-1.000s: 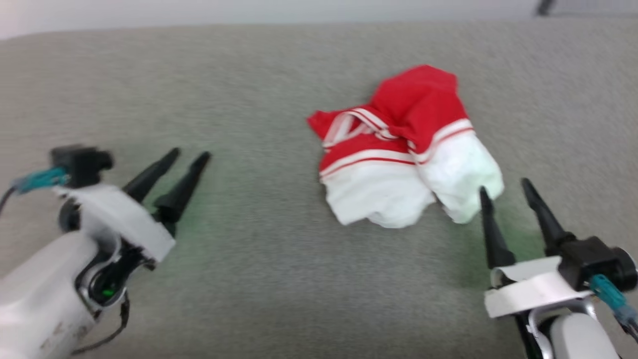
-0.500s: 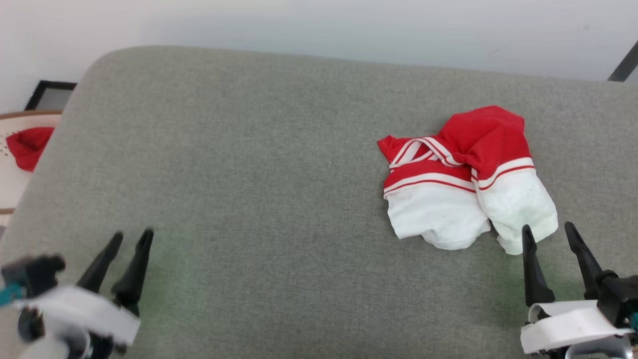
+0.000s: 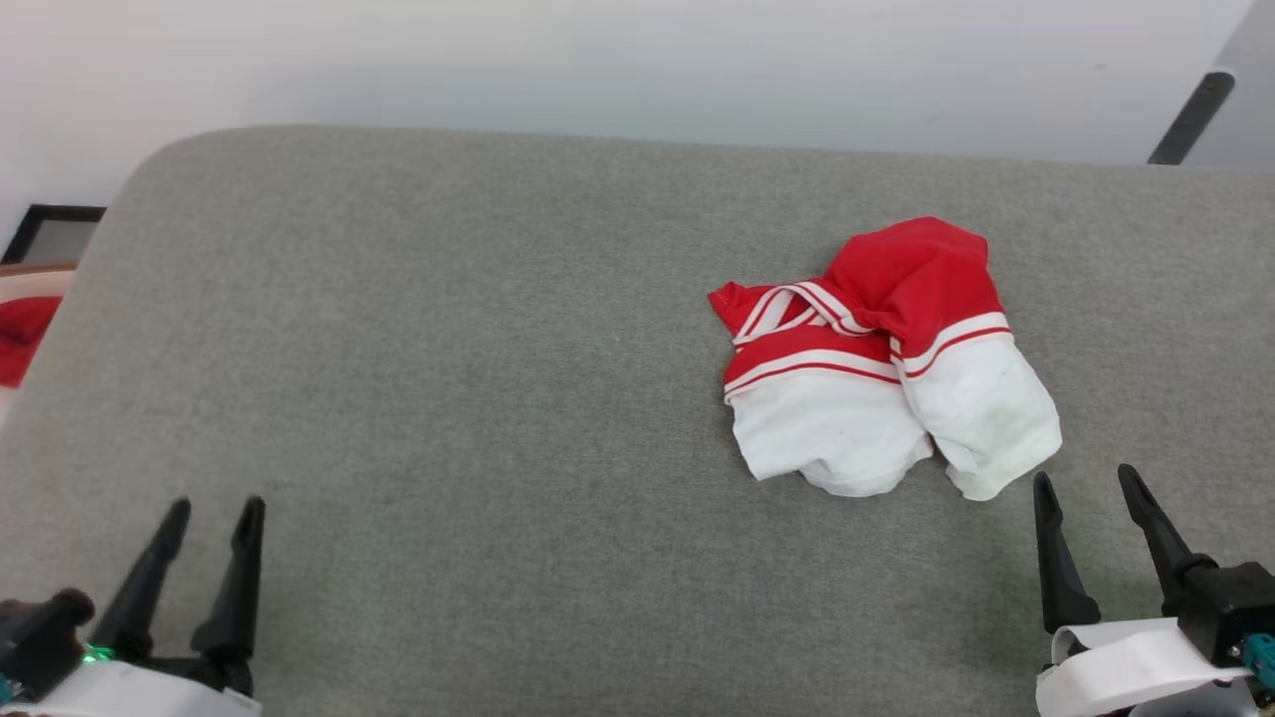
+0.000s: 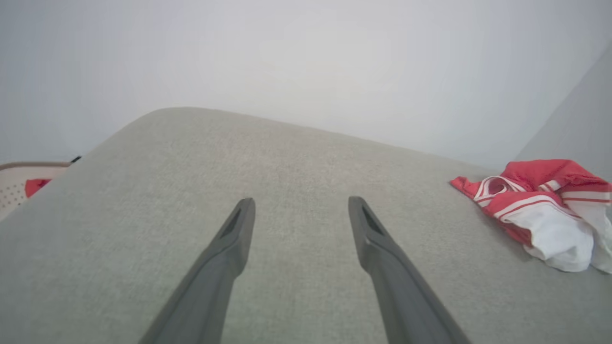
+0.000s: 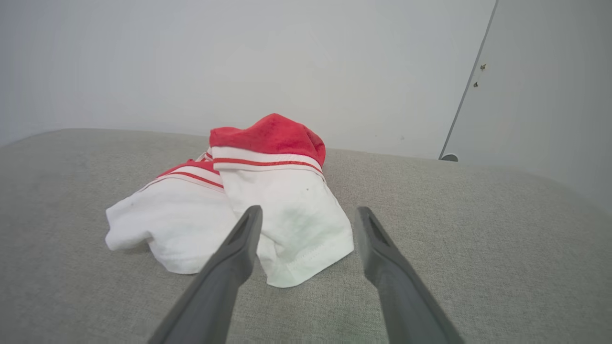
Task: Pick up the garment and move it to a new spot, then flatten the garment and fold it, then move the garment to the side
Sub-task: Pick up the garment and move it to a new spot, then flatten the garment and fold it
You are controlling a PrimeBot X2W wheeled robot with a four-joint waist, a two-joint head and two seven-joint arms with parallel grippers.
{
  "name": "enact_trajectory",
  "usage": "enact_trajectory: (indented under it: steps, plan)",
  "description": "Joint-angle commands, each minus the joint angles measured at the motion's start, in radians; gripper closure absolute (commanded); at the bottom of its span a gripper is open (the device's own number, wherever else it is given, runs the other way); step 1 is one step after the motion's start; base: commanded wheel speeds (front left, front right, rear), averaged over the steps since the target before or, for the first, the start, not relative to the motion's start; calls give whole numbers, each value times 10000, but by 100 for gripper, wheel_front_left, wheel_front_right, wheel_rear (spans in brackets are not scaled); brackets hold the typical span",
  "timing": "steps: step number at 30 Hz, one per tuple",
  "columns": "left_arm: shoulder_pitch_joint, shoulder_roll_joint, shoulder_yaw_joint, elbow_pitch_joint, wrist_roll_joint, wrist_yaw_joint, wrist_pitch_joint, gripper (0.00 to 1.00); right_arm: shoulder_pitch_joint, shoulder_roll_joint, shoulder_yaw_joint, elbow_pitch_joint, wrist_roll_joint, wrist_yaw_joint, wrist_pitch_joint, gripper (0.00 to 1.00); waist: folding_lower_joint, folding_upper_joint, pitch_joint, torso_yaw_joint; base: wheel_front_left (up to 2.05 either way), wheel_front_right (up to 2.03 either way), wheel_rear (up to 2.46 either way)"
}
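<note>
Grey fabric cushion (image 3: 498, 349) w/ crumpled red/white garment (image 3: 877, 358) on right part.

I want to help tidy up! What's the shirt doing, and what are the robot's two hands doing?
garment: crumpled in a heap on the grey cushion, not held.
left gripper: jaws open, empty.
right gripper: jaws open, empty, close to the garment.

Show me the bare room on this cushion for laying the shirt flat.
Widest bare stretch: the grey cushion from its rounded left edge to the garment, ahead of the open left gripper. A narrower strip lies between the garment and the wall. Crowded: the near right, where the open right gripper points at the white sleeves.
</note>
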Motion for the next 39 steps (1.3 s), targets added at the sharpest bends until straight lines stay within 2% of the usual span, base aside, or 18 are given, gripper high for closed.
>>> enact_trajectory:
  steps: [1, 8, 17, 26, 30, 34, 39]
  plan:
    - [141, -2, 234, -257, 512, 26, 2, 0, -50, 3, 44, -65, -100, -6, 58, 0, 0, -1, -1, -72, 0, 0, 0]
    - [333, -433, 701, -949, 2016, 26, 2, 0, -218, 1, 53, -292, 31, -6, 156, 0, 0, -1, -137, -162, 0, 0, 0]
    - [576, -961, 776, -576, 2273, 26, 2, 0, -60, 0, 248, -25, 41, -6, 171, 0, 0, -1, -223, -185, 0, 0, 0]
    - [532, -1060, 728, -647, 2378, 26, 2, 0, -241, -39, 506, -10, -279, -6, 479, 0, 0, -1, -174, -140, 0, 0, 0]
    - [482, -1129, 762, -709, 2307, 26, 2, 0, -502, -553, 1166, 133, -592, -7, 1403, 0, 0, -1, -41, -148, 0, 0, 0]
    - [423, -1162, 654, -718, 2253, 26, 2, 0, -1114, -1632, 2293, 188, -563, -8, 3146, 0, 0, -1, 146, -130, 0, 0, 0]
    - [220, -1143, 493, -704, 2162, 26, 2, 0, -2008, -3062, 3449, -214, 227, -8, 5680, 0, 0, -1, 471, 4, 0, 0, 0]
